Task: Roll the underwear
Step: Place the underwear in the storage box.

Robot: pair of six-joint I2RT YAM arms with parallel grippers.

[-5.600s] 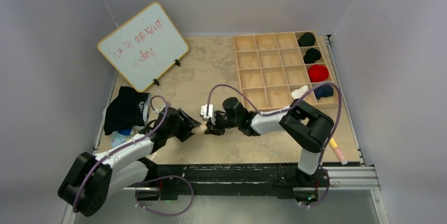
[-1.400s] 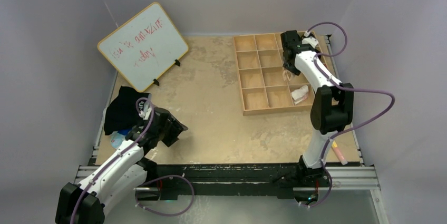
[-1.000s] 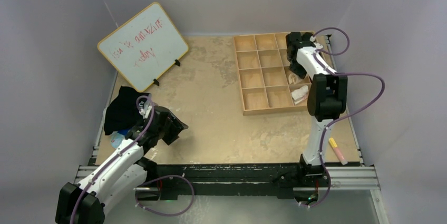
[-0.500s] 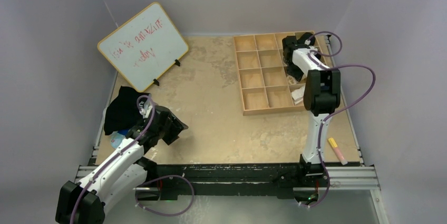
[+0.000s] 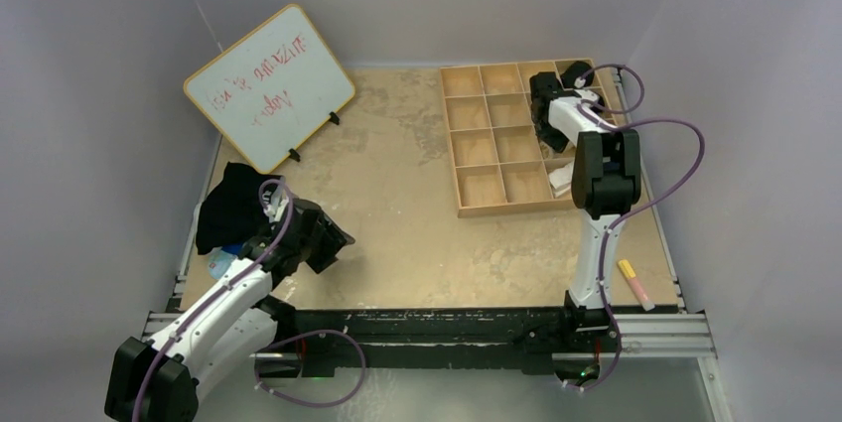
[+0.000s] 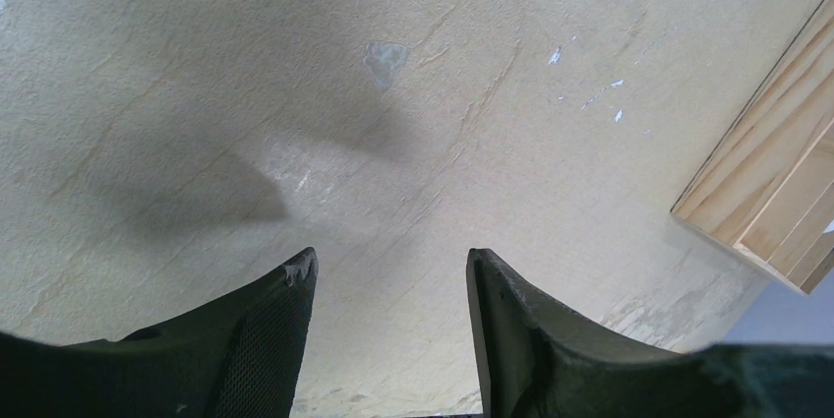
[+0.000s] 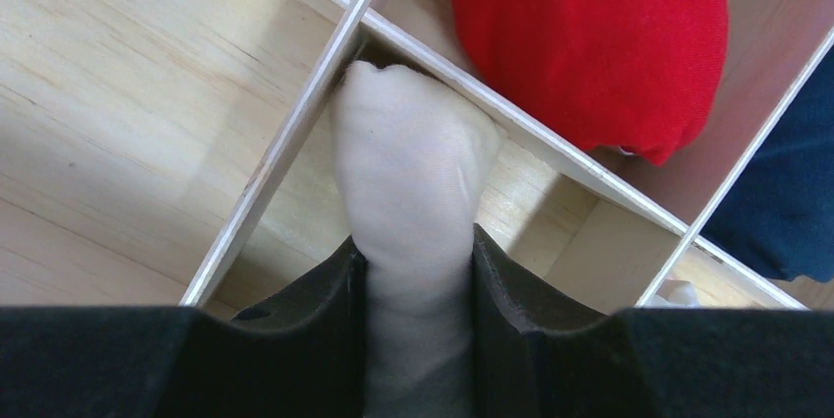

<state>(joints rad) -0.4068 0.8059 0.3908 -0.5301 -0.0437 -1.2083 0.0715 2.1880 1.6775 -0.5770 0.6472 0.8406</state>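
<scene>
My right gripper [image 5: 549,122] is shut on a rolled beige underwear [image 7: 413,152] and holds its tip down into a compartment of the wooden organizer [image 5: 504,128], against a corner of the dividers [image 7: 295,133]. The jaws [image 7: 413,246] pinch the roll from both sides. A red roll [image 7: 590,34] and a navy roll [image 7: 787,202] lie in neighbouring compartments. My left gripper [image 5: 333,243] is open and empty, low over bare table; its open fingers [image 6: 285,320] frame only the table surface. A pile of dark underwear [image 5: 233,206] lies at the table's left edge.
A whiteboard [image 5: 268,84] stands at the back left. A white piece [image 5: 561,177] lies in a front compartment of the organizer. A pink and yellow marker [image 5: 632,281] lies at the front right. The organizer's corner shows in the left wrist view [image 6: 777,211].
The right arm carried the beige roll from the table's middle to the organizer's right side and lowered it into a compartment. The left arm drew back to the left and stayed there.
</scene>
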